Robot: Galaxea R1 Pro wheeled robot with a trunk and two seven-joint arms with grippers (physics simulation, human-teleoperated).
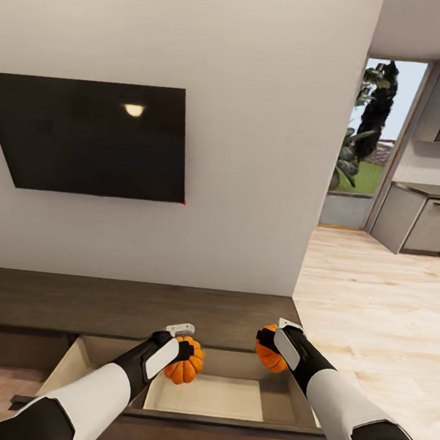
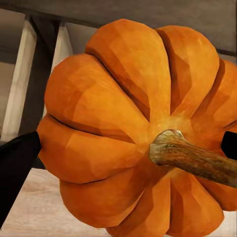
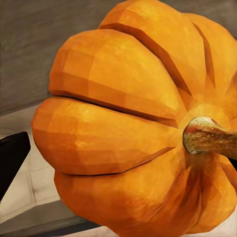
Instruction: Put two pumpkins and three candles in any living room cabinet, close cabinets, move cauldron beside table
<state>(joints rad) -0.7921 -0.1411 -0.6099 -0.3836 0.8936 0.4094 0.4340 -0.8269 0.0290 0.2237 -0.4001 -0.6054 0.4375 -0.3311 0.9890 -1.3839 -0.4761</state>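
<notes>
White wall backed the scene, carrying a dark TV, with plank floor running right toward a glass door and grey kitchen units. Below the TV stood the long dark cabinet, one drawer pulled open, its pale interior exposed.

Left end effector was clenched on a pumpkin, held above the open drawer near its middle. In the left wrist view this pumpkin sat between the dark fingers, stem toward the camera.

Right end effector was clenched on the second pumpkin, held over the drawer's right rear corner, beside the cabinet top's front edge. In the right wrist view the second pumpkin sat against a dark finger.

Both pumpkins were apart from each other and clear of the drawer floor.
</notes>
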